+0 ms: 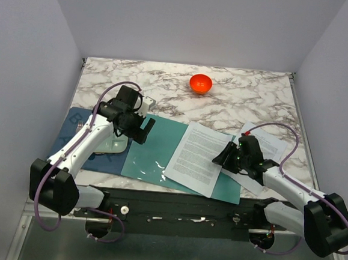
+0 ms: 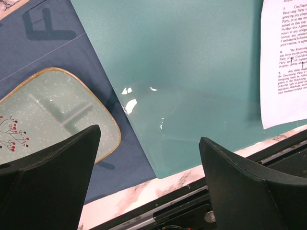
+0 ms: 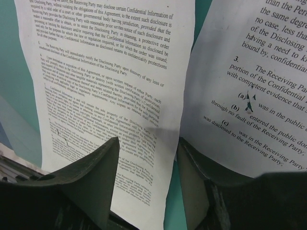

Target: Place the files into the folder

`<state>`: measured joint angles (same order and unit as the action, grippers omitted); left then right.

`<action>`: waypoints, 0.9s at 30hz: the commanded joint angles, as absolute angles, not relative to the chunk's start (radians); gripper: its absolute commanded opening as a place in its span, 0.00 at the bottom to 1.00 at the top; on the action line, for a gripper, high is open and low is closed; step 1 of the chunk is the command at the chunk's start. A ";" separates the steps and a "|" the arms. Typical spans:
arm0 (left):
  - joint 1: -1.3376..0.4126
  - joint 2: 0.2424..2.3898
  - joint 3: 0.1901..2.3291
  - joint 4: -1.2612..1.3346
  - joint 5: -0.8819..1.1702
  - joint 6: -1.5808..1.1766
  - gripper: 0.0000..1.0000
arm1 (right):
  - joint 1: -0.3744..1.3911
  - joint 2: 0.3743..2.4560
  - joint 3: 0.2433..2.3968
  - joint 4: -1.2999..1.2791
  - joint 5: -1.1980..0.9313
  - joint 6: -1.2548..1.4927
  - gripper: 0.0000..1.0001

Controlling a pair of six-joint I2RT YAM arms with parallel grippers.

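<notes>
Hovering left claw (image 2: 148, 135) released | right claw (image 3: 147, 141) ajar over files (image 3: 110, 72) | plate (image 2: 53, 105) beside folder (image 2: 182, 72), bowl (image 1: 200, 83) beyond

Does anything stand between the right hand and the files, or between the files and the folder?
Nothing visible does. The right hand is right at the files, one sheet lying on the open folder. The left hand hovers above the folder's bare left part.

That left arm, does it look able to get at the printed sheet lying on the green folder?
Probably yes. The left pincer hangs open over the teal folder's bare part, and the sheet lies just beside it with nothing between. The right pincer sits at that sheet's other edge, though.
</notes>
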<state>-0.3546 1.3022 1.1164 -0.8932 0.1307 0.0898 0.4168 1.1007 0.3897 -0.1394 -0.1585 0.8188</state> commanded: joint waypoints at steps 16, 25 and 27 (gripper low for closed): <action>-0.181 1.347 1.009 -0.856 0.112 0.207 0.98 | 0.411 1.025 0.566 -0.120 -0.330 0.646 0.01; -0.160 1.356 1.002 -0.853 0.072 0.212 0.98 | 0.414 1.017 0.692 -0.135 -0.458 0.464 0.01; -0.156 1.358 0.997 -0.848 0.054 0.215 0.98 | 0.419 1.032 0.730 -0.153 -0.486 0.436 0.01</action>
<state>-0.1703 1.3506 1.0142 -0.8612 0.1032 0.1951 0.4168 1.0218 0.6586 -0.1287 -0.3866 0.5514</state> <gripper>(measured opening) 0.981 0.012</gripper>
